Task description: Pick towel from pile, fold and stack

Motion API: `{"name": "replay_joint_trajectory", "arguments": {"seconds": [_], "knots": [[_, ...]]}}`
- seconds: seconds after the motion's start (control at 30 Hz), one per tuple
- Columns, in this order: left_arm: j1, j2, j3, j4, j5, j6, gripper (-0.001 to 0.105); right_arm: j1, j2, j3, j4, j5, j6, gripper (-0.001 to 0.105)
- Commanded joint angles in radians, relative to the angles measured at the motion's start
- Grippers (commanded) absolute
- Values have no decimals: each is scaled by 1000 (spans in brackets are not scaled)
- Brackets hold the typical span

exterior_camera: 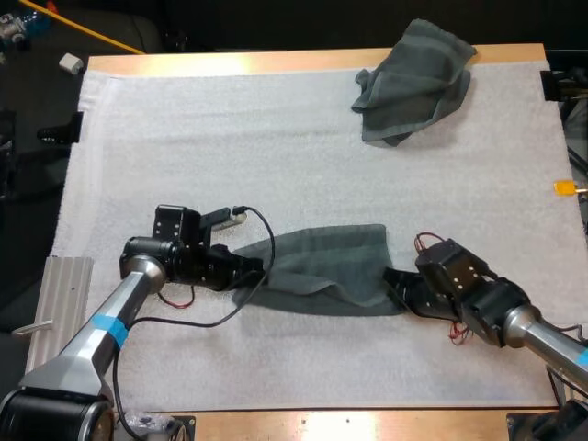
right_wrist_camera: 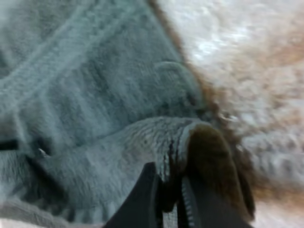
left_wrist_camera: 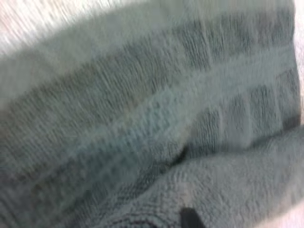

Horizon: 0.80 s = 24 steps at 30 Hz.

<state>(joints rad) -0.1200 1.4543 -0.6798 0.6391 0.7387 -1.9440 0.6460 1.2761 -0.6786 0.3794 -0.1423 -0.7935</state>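
Centrally, toward the near side of the white mat point(exterior_camera: 276, 147), the spread towel point(exterior_camera: 322, 271) lies; the crumpled towel point(exterior_camera: 413, 83) sits at the far right. The left gripper point(exterior_camera: 250, 272) clamps the spread towel's left end, the right gripper point(exterior_camera: 393, 280) its right edge.

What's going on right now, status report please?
Right hand shut on spread towel edge. Left hand at opposite edge. Crumpled towel far off, nothing blocking.

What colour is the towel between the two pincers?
The towel is dark grey-green with ribbed bands, clearest in the left wrist view.
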Motion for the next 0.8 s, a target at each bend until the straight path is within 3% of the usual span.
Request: {"name": "replay_joint_trajectory", "arguments": {"seconds": [0.0,0.37,0.47,0.57,0.6,0.63,0.77], "knots": [[16,-6,-2,-69,-6,-41,0,-25,36,-8,-80,-19,31,0],[32,-9,1,-132,-39,-36,2,-35,73,-19,-186,8,57,1],[31,-6,2,-143,-41,-39,16,-36,77,-19,-209,10,59,11],[29,-7,2,-158,-41,-49,43,-38,83,-20,-249,0,66,41],[28,-4,-1,-160,-32,-48,49,-39,78,-20,-271,6,67,46],[29,-2,-2,-156,-26,-43,45,-40,72,-18,-267,12,68,41],[30,-1,-2,-179,10,-46,63,-43,67,-21,-383,27,79,52]]}}
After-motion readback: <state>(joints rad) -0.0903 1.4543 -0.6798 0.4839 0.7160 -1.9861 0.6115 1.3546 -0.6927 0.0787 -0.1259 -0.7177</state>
